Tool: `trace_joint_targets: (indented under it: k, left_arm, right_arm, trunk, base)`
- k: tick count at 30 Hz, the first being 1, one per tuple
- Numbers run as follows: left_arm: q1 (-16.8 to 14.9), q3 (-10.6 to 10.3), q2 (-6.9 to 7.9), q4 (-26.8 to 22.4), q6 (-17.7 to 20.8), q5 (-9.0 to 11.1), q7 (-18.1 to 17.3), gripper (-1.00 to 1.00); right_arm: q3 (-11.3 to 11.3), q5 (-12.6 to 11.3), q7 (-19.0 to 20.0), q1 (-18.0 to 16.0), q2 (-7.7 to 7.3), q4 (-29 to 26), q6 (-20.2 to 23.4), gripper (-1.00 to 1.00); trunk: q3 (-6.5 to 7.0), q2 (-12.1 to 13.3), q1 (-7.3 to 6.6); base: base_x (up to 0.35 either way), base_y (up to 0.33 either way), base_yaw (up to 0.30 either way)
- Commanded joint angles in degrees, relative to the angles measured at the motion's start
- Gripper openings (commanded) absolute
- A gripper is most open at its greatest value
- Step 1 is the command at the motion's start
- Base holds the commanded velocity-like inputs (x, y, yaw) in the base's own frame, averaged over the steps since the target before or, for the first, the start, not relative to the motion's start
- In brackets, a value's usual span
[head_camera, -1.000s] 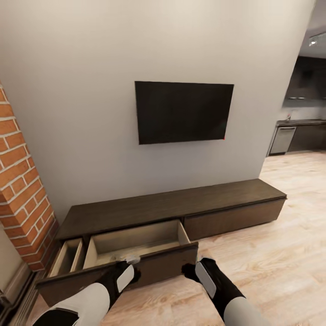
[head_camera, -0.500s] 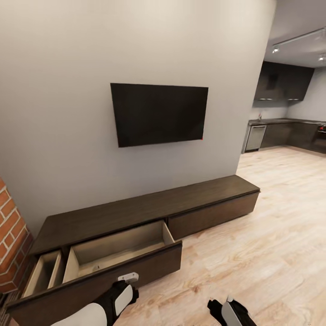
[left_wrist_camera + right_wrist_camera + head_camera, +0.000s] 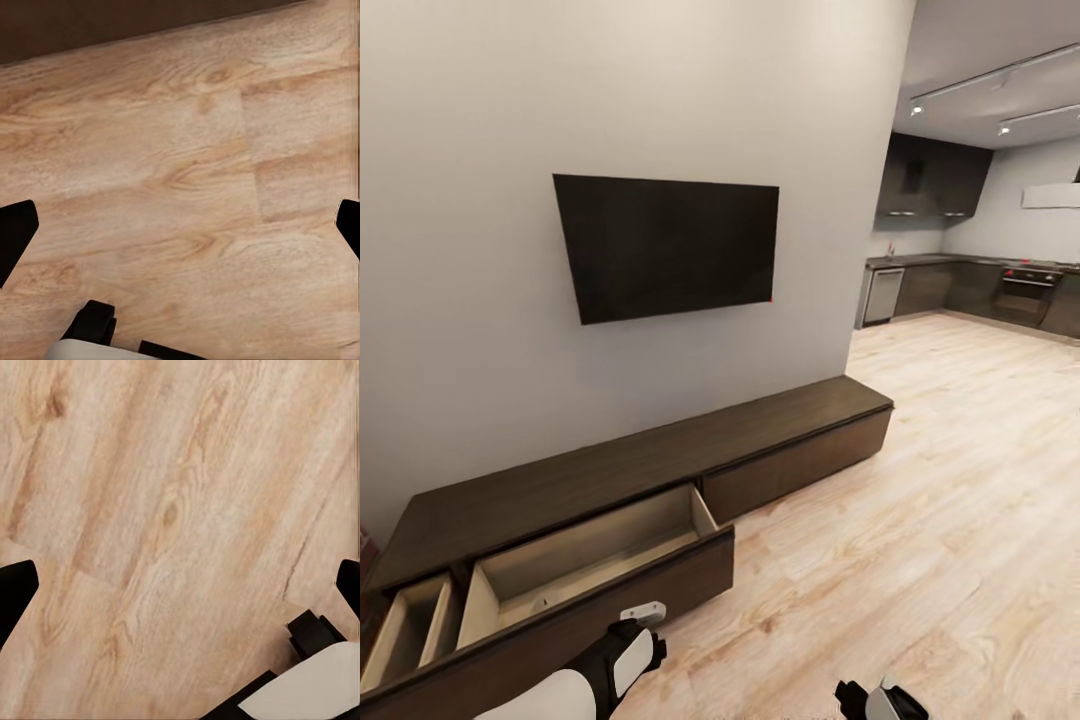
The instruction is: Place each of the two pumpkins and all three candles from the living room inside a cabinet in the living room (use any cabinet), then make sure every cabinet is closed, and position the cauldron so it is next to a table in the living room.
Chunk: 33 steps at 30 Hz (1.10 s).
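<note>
The cabinet [image 3: 660, 462] runs long and low along the wall, dark brown. Its wide drawer [image 3: 595, 545] is pulled out, showing pale beige walls and a bare floor apart from a tiny speck. A narrower drawer [image 3: 405, 625] at the left end is also pulled out. The right-hand front [image 3: 800, 462] is flush and shut. My left arm [image 3: 615, 665] hangs just in front of the wide drawer's front. My right arm [image 3: 880, 702] is over the floor. The left gripper [image 3: 180, 232] and right gripper [image 3: 180, 592] are open over bare floorboards. The pumpkins, candles, cauldron and table are out of view.
A black TV [image 3: 665, 243] hangs on the grey wall above the cabinet. Light wood floor [image 3: 920, 500] stretches right towards a dark kitchen [image 3: 960, 290] with counters and an oven.
The camera has swung right: the cabinet and TV slid left, the brick column left the picture, more kitchen appeared. My right arm sank to the bottom edge of the head view.
</note>
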Motion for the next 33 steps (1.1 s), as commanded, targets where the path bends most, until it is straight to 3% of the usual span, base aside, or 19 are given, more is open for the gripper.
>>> trace_joint_targets:
  k: [1, 17, 33]
  left_arm:
    - [0.0, -0.5, 0.0, -0.1, 0.3, 0.5, 0.4, 1.0]
    - [0.0, -0.4, 0.0, 0.3, 1.1, 0.7, 0.4, 1.0]
    - [0.2, -0.5, 0.0, 0.4, 1.2, 0.7, 0.3, 1.0]
  right_arm:
    - [-0.2, -0.5, -0.3, 0.0, 0.04, -0.1, 0.0, 1.0]
    - [-0.4, -0.3, -0.8, 0.0, -0.03, 0.0, -0.5, 1.0]
    - [-0.4, -0.3, -0.8, 0.0, -0.03, 0.5, -4.6, 1.0]
  trunk:
    - [-0.13, 0.0, 0.0]
    - [-0.97, 0.0, 0.0]
    - [-1.12, 0.0, 0.0]
  base:
    - [0.0, 0.0, -0.218]
    - [0.0, 0.0, -0.231]
    - [0.0, 0.0, -0.273]
